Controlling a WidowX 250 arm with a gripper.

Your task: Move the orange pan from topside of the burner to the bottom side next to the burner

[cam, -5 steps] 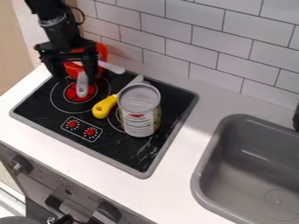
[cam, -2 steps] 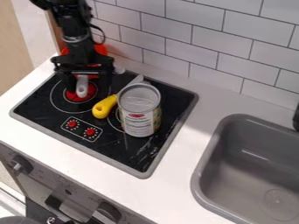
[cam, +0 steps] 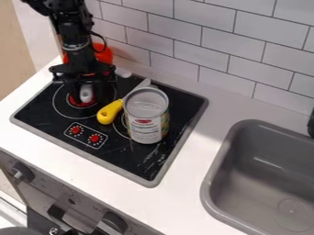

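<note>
Tool (cam: 89,97): above the left burner (cam: 64,102), fingers spread, white handle (cam: 86,93) between them.
Orange pan (cam: 103,54): at the burner's wall side, partly hidden behind the arm (cam: 75,43).
Can (cam: 146,115): upright on the stovetop (cam: 131,160).
Yellow-handled knife (cam: 109,113): lying beside the can, blade toward the wall (cam: 208,46).

No legible text (just tiny print (cam: 145,131) on the can (cam: 146,109)).

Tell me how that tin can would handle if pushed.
The can looks metallic, so it is probably stiff. Upright and wider than tall, it might slide rather than tip if pushed near its rim; its round wall would likely let it roll once down.
</note>
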